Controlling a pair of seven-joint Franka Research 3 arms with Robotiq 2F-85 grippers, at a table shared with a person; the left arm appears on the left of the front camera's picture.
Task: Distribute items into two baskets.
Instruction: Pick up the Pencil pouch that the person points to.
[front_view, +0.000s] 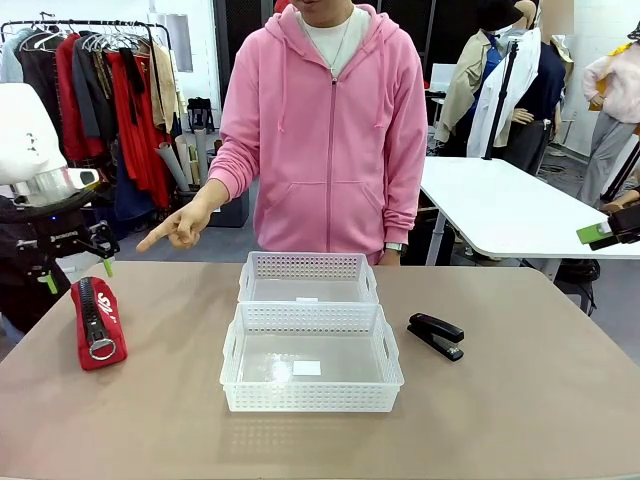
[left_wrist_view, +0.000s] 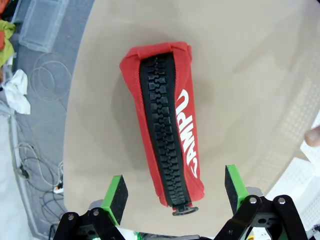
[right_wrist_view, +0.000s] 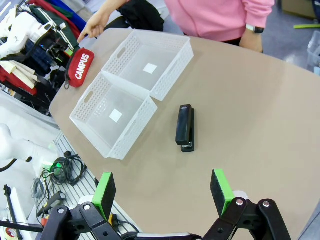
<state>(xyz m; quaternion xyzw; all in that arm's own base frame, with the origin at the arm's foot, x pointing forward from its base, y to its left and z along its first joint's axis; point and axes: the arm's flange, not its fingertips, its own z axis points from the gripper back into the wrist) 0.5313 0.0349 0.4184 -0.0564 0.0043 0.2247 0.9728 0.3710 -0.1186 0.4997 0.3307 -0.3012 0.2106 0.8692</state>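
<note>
Left tool (left_wrist_view: 175, 187) is hovering wide open over the pouch (left_wrist_view: 165, 125) at the surface's (front_view: 520, 400) left edge, probably lining up a grab since the person's hand (front_view: 180, 225) is pointing at it. Right tool (right_wrist_view: 162, 189) is hanging wide open too, stapler (right_wrist_view: 185, 127) sitting just right of the baskets (front_view: 310, 310).

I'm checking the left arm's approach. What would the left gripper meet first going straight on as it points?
Most likely the red pouch, lying zipper-up on the table directly ahead of the open left gripper, its near end between the green pads. How far off is unclear.
</note>
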